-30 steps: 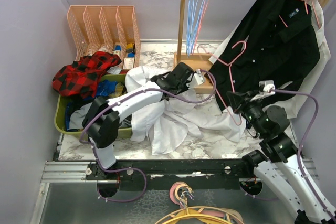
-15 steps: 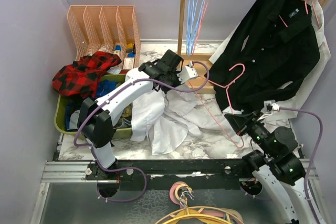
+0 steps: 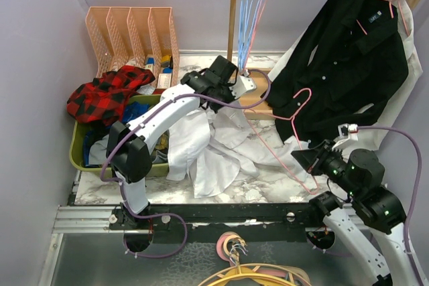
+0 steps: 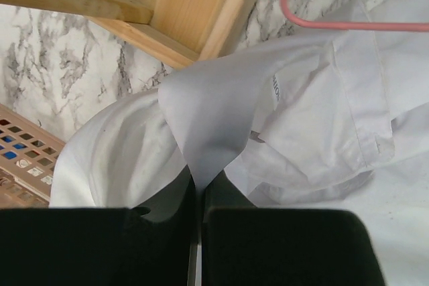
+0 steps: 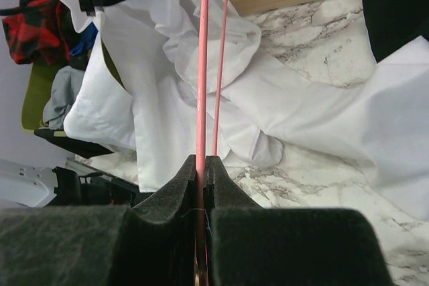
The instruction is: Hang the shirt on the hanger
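At 12 o'clock on table [image 3: 265, 185], left fingers [image 4: 161, 216] pinch shirt [image 4: 201, 118] fold; at 4 o'clock, right fingers [image 5: 167, 195] clamp hanger [image 5: 202, 65].

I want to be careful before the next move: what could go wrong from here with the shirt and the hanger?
The left gripper pinches only a thin fold of the shirt; it may slip out when pulled. The right gripper holds the hanger by one thin wire, so the hanger may twist. In the top view the hanger overlaps the black shirt and could catch on it.
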Robot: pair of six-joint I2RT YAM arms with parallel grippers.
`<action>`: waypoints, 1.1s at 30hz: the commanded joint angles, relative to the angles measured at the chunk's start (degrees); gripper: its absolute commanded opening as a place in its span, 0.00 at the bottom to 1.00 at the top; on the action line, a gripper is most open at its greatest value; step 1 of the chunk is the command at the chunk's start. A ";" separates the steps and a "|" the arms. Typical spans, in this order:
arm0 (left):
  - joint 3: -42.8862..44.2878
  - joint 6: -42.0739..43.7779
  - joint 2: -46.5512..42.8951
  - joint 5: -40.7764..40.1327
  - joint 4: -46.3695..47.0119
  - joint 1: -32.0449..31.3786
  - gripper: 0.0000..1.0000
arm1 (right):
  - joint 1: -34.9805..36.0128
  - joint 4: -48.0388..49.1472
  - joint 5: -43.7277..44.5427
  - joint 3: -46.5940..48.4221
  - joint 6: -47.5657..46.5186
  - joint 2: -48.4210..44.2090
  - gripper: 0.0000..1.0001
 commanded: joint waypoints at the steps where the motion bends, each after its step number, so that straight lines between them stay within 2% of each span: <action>1: 3.93 -2.69 1.36 -3.07 -0.73 0.26 0.02 | -0.05 -4.64 -1.88 3.56 0.60 -3.02 0.02; 4: 4.41 -3.31 2.02 -3.80 -0.92 0.25 0.02 | -0.06 -4.59 -4.59 4.05 1.28 -4.22 0.02; 15: 4.79 -4.24 1.17 -4.13 -1.57 -0.28 0.02 | -0.19 6.73 -13.54 -0.35 2.06 -4.40 0.02; 23: 3.96 -3.05 -1.34 -2.31 -3.96 -0.61 0.02 | -0.21 8.43 -7.33 -0.91 -2.53 -1.69 0.02; 27: 4.12 -1.67 -2.26 -3.49 -6.31 -0.73 0.02 | -0.24 14.67 -7.20 -5.07 -2.52 -0.98 0.02; 33: 7.56 -1.83 -4.24 1.17 -9.37 -1.69 0.03 | -0.23 27.21 -8.29 -11.38 -2.32 0.57 0.02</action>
